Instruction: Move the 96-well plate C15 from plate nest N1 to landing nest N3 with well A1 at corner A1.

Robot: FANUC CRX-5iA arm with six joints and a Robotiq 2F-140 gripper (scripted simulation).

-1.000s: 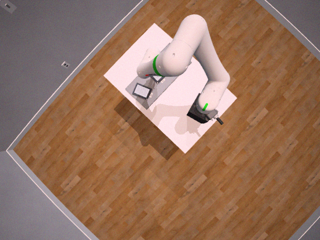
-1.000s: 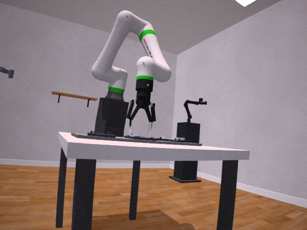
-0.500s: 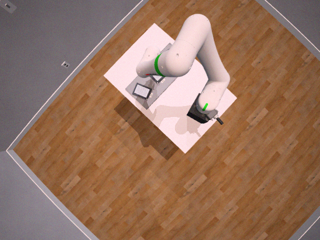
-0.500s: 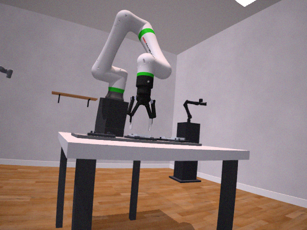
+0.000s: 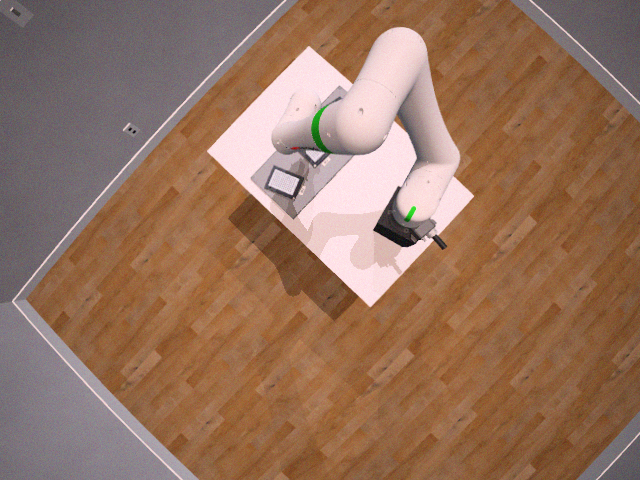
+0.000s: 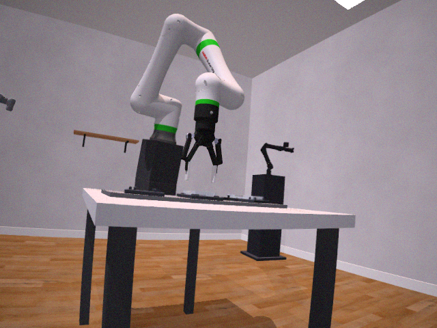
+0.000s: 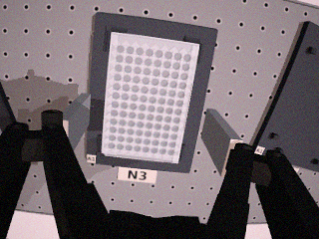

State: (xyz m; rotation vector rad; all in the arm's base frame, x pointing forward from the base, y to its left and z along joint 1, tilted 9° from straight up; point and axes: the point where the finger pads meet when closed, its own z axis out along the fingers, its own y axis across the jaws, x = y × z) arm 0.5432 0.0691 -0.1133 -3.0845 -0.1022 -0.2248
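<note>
A white 96-well plate [image 7: 152, 96] lies flat inside the dark frame of nest N3 [image 7: 100, 40], just behind the N3 label [image 7: 138, 175]. Its ID label is not visible. In the top view it is half hidden under the arm [image 5: 315, 155]. My gripper [image 6: 199, 178] is open and empty. It hangs straight above this plate, with a clear gap below the fingertips. The fingers frame the plate's front end in the wrist view [image 7: 148, 138]. A second 96-well plate [image 5: 284, 181] sits on the neighbouring nest and also shows in the side view [image 6: 245, 197].
A dark nest with no plate [image 7: 299, 94] [image 6: 144, 192] stands on the other side of N3, low on the grey deck. The robot's black pedestal [image 6: 157, 165] rises behind the deck. A small arm on a black stand [image 6: 268, 183] is off the table at the back right.
</note>
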